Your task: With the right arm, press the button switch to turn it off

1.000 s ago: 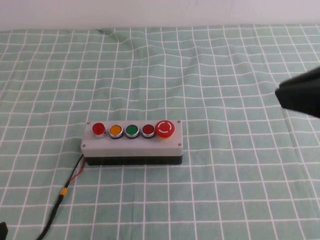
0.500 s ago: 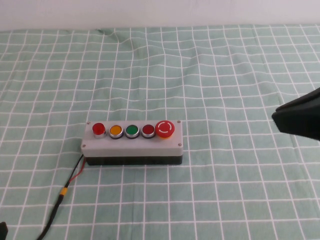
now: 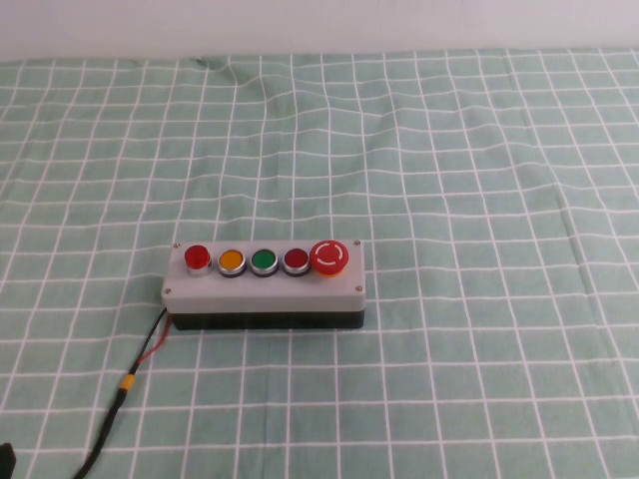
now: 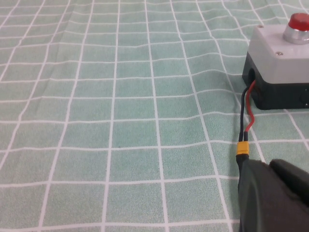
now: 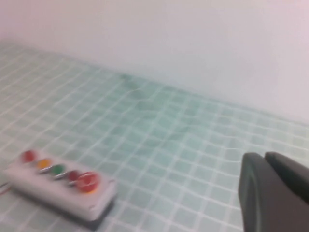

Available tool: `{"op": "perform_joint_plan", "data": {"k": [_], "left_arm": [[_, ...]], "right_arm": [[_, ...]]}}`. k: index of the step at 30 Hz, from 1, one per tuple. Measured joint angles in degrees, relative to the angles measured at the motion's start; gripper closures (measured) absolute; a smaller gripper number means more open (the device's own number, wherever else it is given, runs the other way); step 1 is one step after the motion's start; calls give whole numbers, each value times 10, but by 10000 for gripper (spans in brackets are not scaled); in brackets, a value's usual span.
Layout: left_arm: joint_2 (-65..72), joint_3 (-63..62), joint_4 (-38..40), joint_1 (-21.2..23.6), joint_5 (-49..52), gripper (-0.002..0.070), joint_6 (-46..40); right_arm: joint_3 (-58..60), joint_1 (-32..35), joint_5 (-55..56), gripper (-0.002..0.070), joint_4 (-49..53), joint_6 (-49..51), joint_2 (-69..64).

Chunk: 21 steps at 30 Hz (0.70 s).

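The button switch [image 3: 197,257] is the small bright-red button with a silver ring at the left end of the grey five-button box [image 3: 265,289]. It also shows in the left wrist view [image 4: 298,21] and, blurred, in the right wrist view [image 5: 29,156]. My right gripper [image 5: 264,157] shows only in its own wrist view, shut and empty, high up and far from the box. My left gripper [image 4: 268,165] is shut and empty, low over the cloth near the box's cable. Only the tip of my left gripper shows in the high view, at the bottom-left corner.
The box also carries an orange button [image 3: 231,260], a green one [image 3: 264,260], a maroon one [image 3: 296,260] and a large red mushroom button [image 3: 329,256]. A red-and-black cable [image 3: 140,364] runs from the box's left end. A green checked cloth [image 3: 449,180] covers the table.
The right gripper, seen at the right edge of the high view, has left that view. The box and buttons have not moved.
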State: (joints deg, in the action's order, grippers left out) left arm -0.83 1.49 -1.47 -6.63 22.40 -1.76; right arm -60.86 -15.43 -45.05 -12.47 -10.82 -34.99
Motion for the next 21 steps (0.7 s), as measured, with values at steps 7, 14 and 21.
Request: {"op": "perform_joint_plan", "data": {"k": [7,14,21], "left_arm": [[0,0,0,0,0,678,0],[0,0,0,0,0,678,0],[0,0,0,0,0,678,0]], "right_arm": [[237,53,172,692,13,-2,139],[425,56,223,692,13,-2,264],[570,57,266,692,13,-2,355]]}}
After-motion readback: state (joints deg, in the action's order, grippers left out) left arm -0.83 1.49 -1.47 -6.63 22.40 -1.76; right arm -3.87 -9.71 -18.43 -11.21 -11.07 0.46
